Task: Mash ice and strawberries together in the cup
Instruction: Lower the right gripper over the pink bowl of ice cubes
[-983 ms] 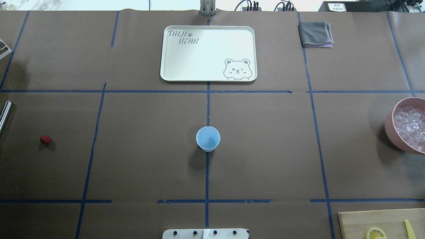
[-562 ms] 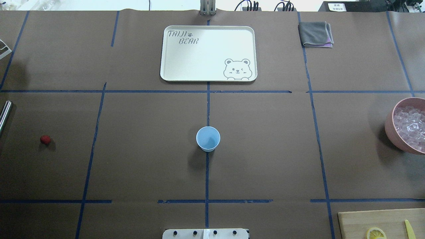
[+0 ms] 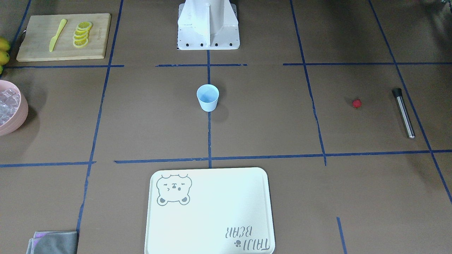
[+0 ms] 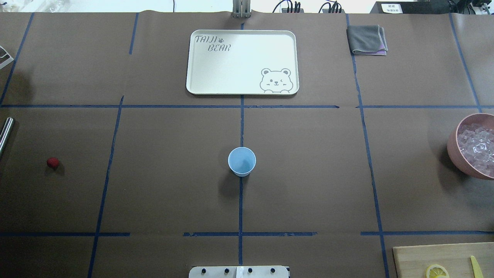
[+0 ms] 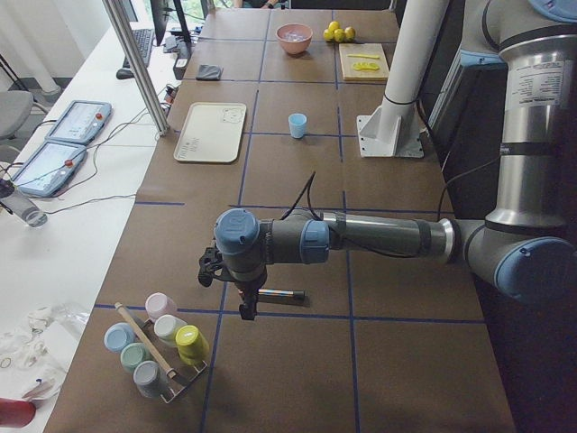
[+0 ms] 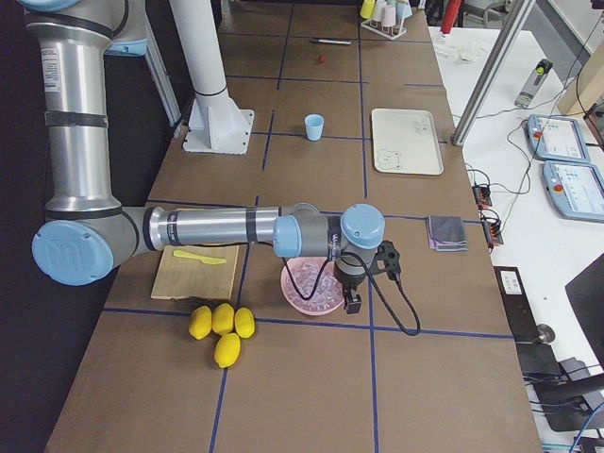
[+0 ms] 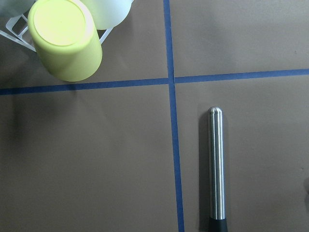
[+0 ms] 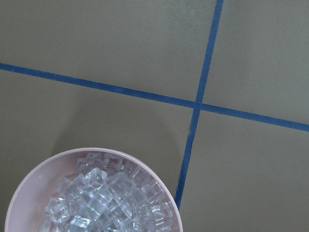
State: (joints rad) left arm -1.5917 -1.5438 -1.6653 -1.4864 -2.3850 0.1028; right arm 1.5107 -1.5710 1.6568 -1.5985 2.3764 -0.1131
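Observation:
The light-blue cup stands upright and empty at the table's middle; it also shows in the front view. The strawberry lies on the table's left side. The ice fills a pink bowl at the right edge; the right wrist view looks down on that ice. My left gripper hangs over a metal muddler. My right gripper hangs at the bowl's rim. Both show only in the side views, so I cannot tell whether they are open or shut.
A white bear tray lies at the far middle and a grey cloth at the far right. A cutting board holds lemon slices and a yellow knife. A rack of coloured cups stands beyond the muddler.

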